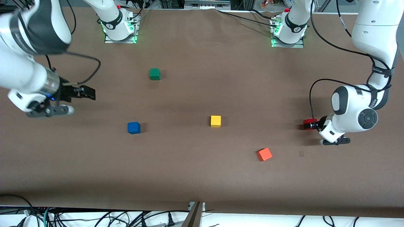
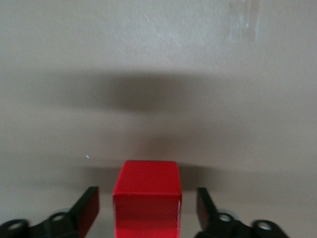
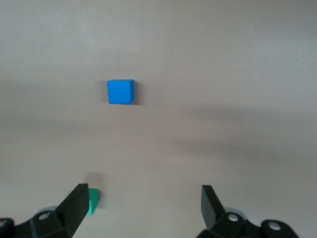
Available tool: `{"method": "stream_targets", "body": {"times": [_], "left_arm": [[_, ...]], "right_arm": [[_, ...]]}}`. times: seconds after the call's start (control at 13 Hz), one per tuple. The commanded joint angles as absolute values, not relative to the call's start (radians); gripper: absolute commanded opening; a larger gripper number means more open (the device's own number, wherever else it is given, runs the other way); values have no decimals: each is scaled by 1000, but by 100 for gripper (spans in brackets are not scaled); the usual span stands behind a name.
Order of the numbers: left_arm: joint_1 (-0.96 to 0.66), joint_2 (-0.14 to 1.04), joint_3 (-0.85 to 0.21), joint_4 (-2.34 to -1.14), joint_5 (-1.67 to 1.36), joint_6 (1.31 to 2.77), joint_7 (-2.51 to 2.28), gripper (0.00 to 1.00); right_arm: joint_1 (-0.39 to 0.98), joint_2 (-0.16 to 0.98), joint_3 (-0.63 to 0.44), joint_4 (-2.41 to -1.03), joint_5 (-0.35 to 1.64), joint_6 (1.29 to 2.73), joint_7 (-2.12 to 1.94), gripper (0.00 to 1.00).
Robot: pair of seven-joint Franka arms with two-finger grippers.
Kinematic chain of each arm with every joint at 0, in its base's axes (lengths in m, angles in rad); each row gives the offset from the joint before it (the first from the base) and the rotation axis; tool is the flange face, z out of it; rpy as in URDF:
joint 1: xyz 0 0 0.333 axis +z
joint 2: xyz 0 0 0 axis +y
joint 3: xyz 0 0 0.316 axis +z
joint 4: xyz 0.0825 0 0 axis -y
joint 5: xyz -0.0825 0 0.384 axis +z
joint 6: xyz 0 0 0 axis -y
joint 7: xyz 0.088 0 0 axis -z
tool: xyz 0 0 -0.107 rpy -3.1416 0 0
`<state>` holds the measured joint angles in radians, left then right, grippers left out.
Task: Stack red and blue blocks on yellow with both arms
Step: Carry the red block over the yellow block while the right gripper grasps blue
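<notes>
Left gripper [image 2: 147, 208] straddled the red cube [image 2: 147, 198] near the left arm's table end, fingers gapped from its sides, right gripper [image 3: 143, 208] hung spread, blue cube [image 1: 133, 127] and yellow cube [image 1: 216, 121] well apart on open tabletop.

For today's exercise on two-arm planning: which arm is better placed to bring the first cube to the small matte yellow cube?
Left. The left gripper already straddles the small matte red cube on the table; the right gripper, open, hovers short of the blue cube.
</notes>
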<state>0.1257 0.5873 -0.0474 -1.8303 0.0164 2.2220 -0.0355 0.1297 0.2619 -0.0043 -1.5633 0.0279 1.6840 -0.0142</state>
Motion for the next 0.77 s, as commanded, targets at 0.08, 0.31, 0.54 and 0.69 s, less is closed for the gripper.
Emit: {"method": "stream_targets", "body": {"times": [0.08, 0.31, 0.54, 0.69], "left_arm": [[129, 525, -58, -1881, 23, 2227, -48, 0], [118, 496, -78, -1829, 21, 2200, -57, 0], [88, 502, -153, -1608, 21, 1996, -177, 0], [-10, 529, -160, -1476, 20, 1919, -216, 0]], "right_arm": [[129, 349, -3, -1584, 34, 1812, -64, 100], [140, 432, 2, -1708, 38, 2085, -51, 100], [164, 501, 9, -1746, 90, 2224, -46, 99], [186, 528, 9, -1749, 118, 2261, -46, 99]]}}
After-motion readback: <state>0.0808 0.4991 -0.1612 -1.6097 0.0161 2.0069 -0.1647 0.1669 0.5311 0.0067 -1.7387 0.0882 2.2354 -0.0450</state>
